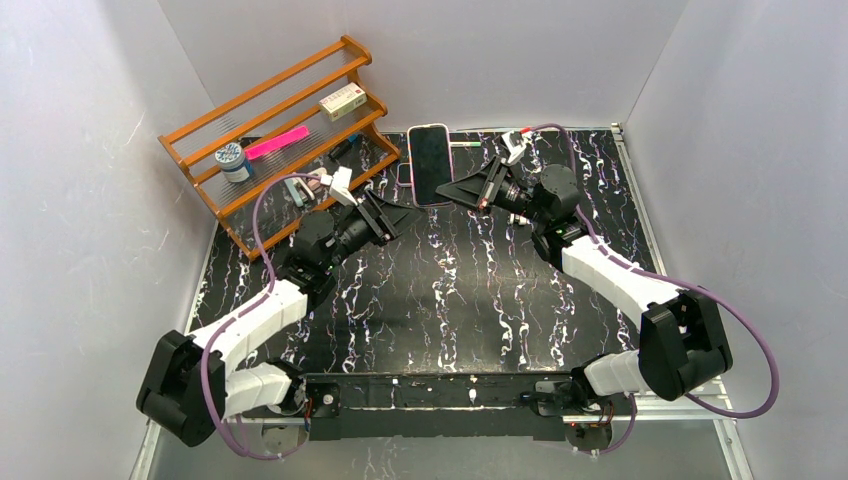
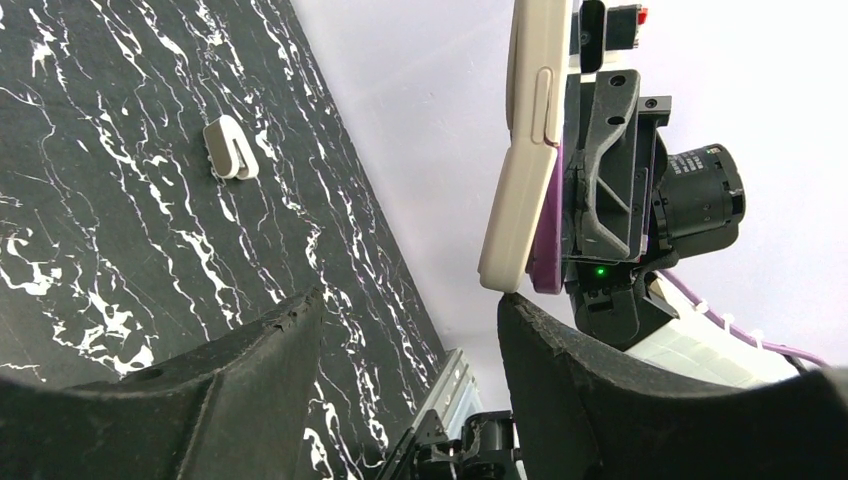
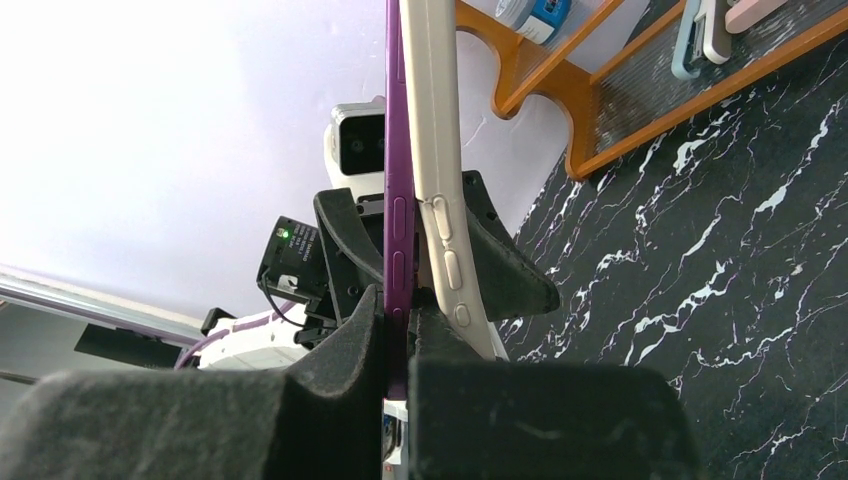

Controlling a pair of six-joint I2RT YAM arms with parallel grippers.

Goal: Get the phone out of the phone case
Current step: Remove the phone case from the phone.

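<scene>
Separating is under way: my right gripper [image 3: 398,325] pinches the purple phone [image 3: 397,150] by its edge, roughly flat above the table [image 1: 450,300], with the beige phone case [image 3: 432,120] partly peeled beside it. My left gripper [image 2: 410,300] stands spread around the case's near end, clamping nothing. Next I'd close it on the case alone and pull. How far the phone is freed I can't make out.

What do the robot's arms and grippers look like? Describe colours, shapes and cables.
The left arm and right arm have white shells, black joints and a looping purple cable each. The left gripper and right gripper are black, with wedge-shaped fingers.
</scene>
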